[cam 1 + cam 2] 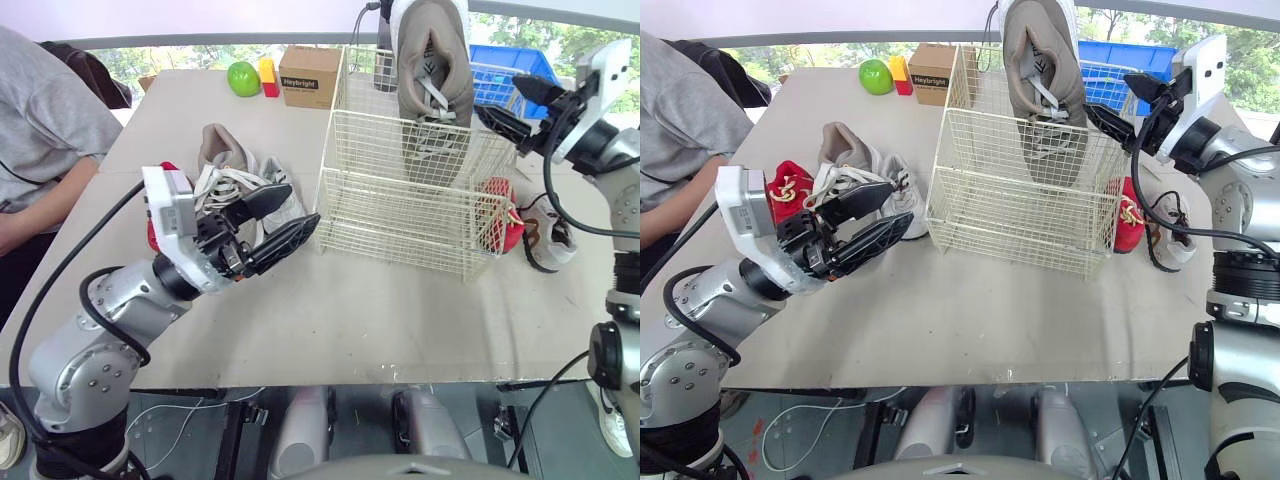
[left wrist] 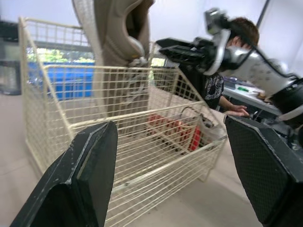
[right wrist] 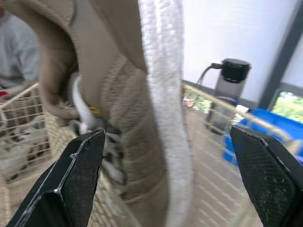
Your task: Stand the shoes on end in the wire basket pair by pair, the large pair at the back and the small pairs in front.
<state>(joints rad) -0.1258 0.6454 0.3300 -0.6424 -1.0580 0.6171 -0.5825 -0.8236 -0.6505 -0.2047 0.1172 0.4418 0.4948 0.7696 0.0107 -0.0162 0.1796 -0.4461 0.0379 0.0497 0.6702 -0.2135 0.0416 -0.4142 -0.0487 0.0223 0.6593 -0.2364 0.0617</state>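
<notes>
A cream wire basket stands mid-table. One large beige shoe stands on end at its back, sticking up above the rim. My right gripper is open just right of that shoe, its fingers apart and holding nothing. Left of the basket lie the other beige shoe, a small white-grey shoe and a red shoe. My left gripper hangs open and empty above the table in front of them, pointing at the basket. Right of the basket lie a second red shoe and a dark-and-white shoe.
A person sits at the table's left side. At the back stand a green apple, a yellow-red block and a cardboard box. A blue crate stands behind the basket.
</notes>
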